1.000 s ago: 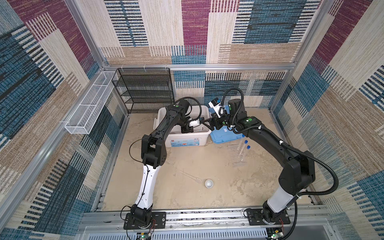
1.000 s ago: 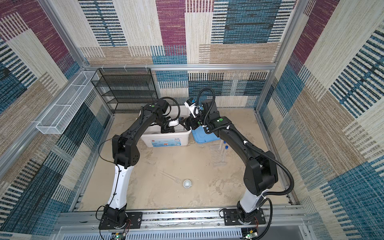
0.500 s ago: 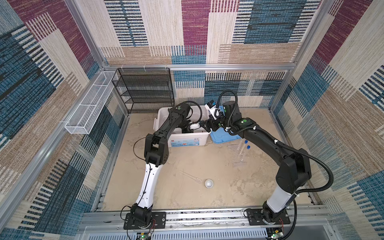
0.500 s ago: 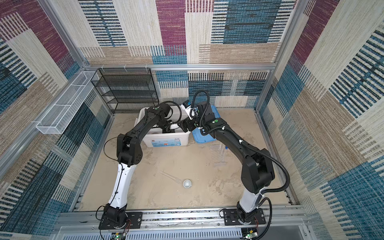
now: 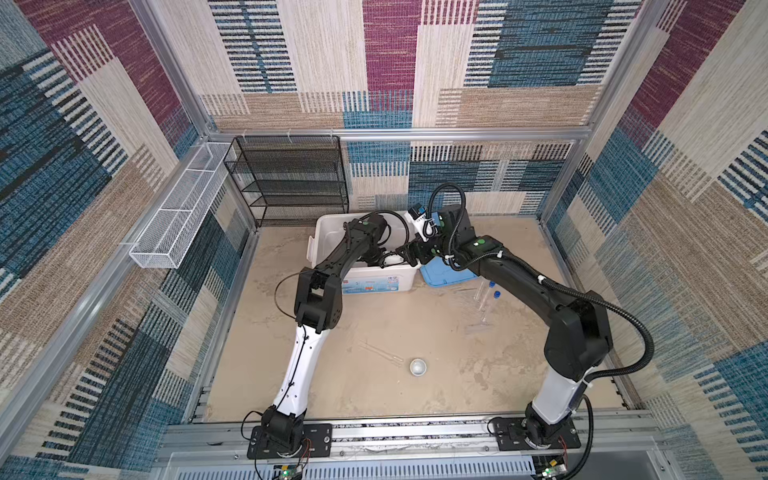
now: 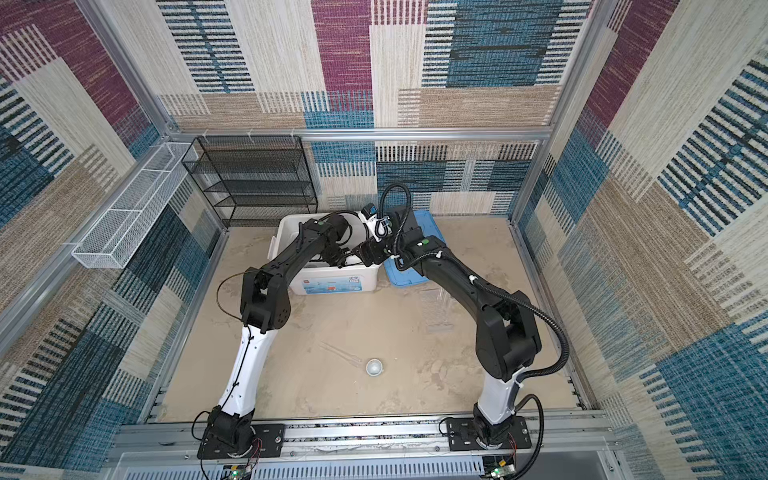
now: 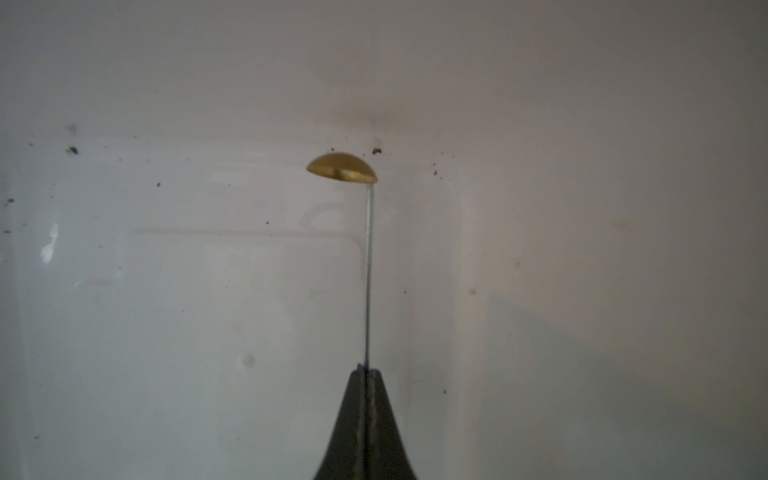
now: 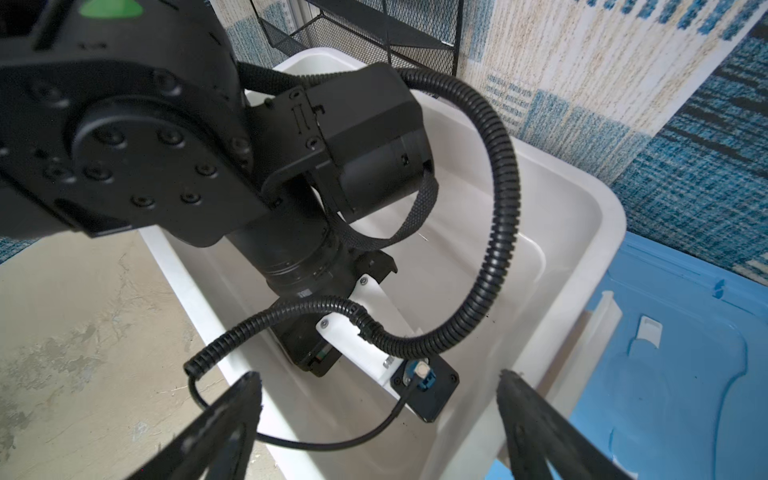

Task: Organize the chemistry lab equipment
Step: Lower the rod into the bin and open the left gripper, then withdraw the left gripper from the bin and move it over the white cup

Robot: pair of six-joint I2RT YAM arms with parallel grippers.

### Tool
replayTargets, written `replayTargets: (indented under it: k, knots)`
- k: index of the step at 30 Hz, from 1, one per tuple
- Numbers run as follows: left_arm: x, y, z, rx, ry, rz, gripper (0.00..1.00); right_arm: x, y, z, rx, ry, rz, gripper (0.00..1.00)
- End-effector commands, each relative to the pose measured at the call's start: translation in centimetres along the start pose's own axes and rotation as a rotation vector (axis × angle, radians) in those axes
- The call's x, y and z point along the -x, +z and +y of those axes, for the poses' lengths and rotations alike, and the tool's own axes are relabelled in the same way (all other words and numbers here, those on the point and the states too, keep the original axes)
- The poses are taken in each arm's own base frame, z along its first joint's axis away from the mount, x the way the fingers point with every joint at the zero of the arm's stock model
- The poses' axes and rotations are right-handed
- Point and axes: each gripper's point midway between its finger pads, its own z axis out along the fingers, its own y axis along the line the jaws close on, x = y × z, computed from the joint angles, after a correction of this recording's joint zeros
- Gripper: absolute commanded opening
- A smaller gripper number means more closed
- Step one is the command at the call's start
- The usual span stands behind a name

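where the white mesh basket hangs on the left wall and the black wire shelf stands at the back, nothing of the lab set shows. next comes the white bin, open at the back of the desk, with the left arm reaching down into it. in the left wrist view the left end effector has its jaws pressed together on the thin metal rod, which sticks straight out from the fingertips over the bin's floor. its brass spoon tip sits near where floor meets wall; whether it touches i cannot tell.

toward the front of the desk a clear dropper lies flat, and just beside it to the right sits a small white round dish. the right end effector hovers over the bin's right rim, jaws wide apart and holding nothing. the blue lid lies just beside the bin on the right. further right, two clear blue-capped tubes lie side by side on the desk.
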Motion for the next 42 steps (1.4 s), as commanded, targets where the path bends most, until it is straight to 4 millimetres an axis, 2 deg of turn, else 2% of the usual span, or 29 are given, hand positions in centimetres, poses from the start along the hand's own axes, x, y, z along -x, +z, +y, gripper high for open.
replayTargets:
  k: [1,3,8,16,18,21,27,30,32,36,37,38,42]
  knots:
    - [-0.5,0.2,-0.3,-0.011,-0.010,0.021,0.06,0.2,0.0,-0.3,-0.024,-0.008,-0.007,0.90]
    - [-0.7,0.3,-0.3,-0.011,-0.012,0.029,0.10,0.1,-0.1,-0.5,-0.031,-0.006,-0.006,0.90]
    - [-1.2,0.9,-0.5,-0.022,-0.017,0.046,0.10,-0.2,-0.1,-0.6,-0.039,-0.007,0.001,0.90]
    - [-0.5,-0.4,0.0,0.008,-0.017,0.030,0.11,0.3,-0.4,-0.6,-0.041,-0.005,-0.010,0.90]
    - [-0.1,-1.0,0.1,0.021,-0.015,0.023,0.15,0.6,-0.6,-0.4,-0.038,-0.005,-0.017,0.91]
    - [0.5,-2.1,0.4,0.043,-0.009,0.002,0.25,1.2,-1.1,-0.1,-0.028,-0.002,-0.035,0.91]
    - [2.0,-5.8,0.8,0.109,-0.029,-0.042,0.49,3.3,-3.4,0.6,-0.017,-0.004,-0.095,0.92]
    - [2.8,-7.9,1.1,0.155,-0.035,-0.059,0.68,4.4,-5.1,1.1,-0.017,-0.004,-0.135,0.93]
    - [3.5,-9.7,1.2,0.187,-0.038,-0.081,0.77,5.1,-6.4,1.4,-0.022,-0.003,-0.161,0.95]
    - [4.7,-13.2,1.7,0.276,-0.076,-0.121,0.85,5.9,-8.7,1.9,-0.027,0.015,-0.206,0.99]
    - [5.0,-14.2,1.9,0.300,-0.097,-0.133,0.95,6.0,-9.2,2.0,-0.031,0.030,-0.209,0.99]
    - [5.3,-15.2,2.1,0.330,-0.126,-0.148,0.99,6.1,-9.8,2.1,-0.032,0.040,-0.215,0.99]
    - [6.3,-18.4,1.5,0.373,-0.193,-0.212,0.99,5.6,-11.7,3.6,0.022,0.073,-0.236,0.99]
